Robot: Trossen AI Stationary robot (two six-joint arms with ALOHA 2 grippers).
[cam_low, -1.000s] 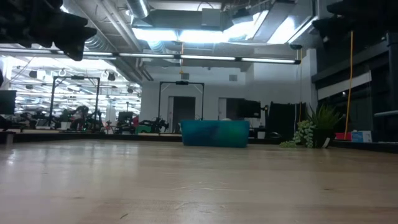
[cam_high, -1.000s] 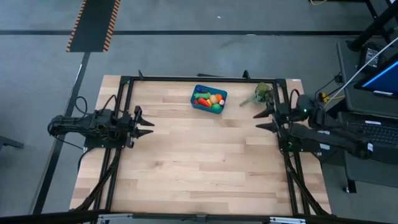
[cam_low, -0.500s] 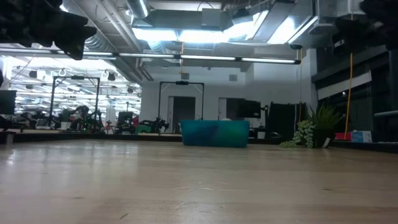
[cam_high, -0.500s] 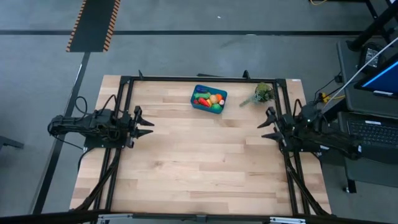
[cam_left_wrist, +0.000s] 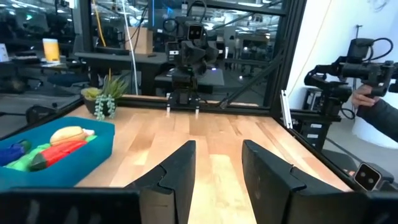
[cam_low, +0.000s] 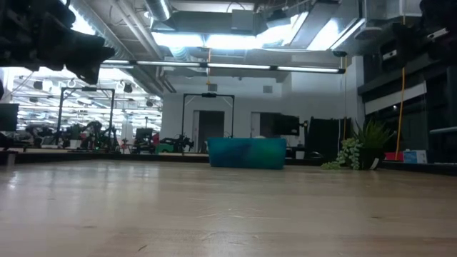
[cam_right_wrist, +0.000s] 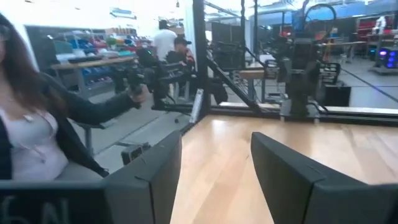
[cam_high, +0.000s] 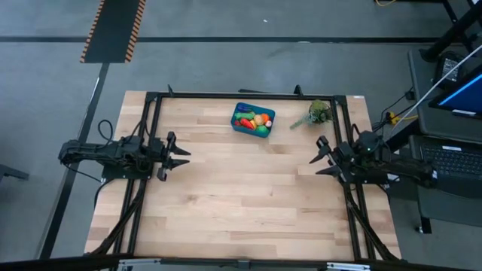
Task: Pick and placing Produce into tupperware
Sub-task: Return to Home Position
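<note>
The teal-blue tupperware (cam_high: 252,120) stands near the table's far edge, seen also in the low view (cam_low: 247,153) and the left wrist view (cam_left_wrist: 37,165). Several produce pieces (cam_high: 254,121) lie inside it: red, orange, yellow and green ones (cam_left_wrist: 62,142). My left gripper (cam_high: 185,155) hovers open over the left side of the table, pointing right, fingers apart (cam_left_wrist: 217,168). My right gripper (cam_high: 315,156) hovers open over the right side, pointing left, fingers apart (cam_right_wrist: 214,174). Both are well clear of the tub.
A leafy green plant sprig (cam_high: 316,114) lies on the table right of the tub (cam_low: 350,153). Black frame rails (cam_high: 248,95) run along the table's edges. Bare wood (cam_high: 241,196) fills the middle and near part. A person (cam_right_wrist: 37,130) stands at the table's near side.
My right gripper has swung from beside the plant sprig toward the table's near edge and turned level, staying open. My left gripper has edged a little lower. The tub and its contents have not moved.
</note>
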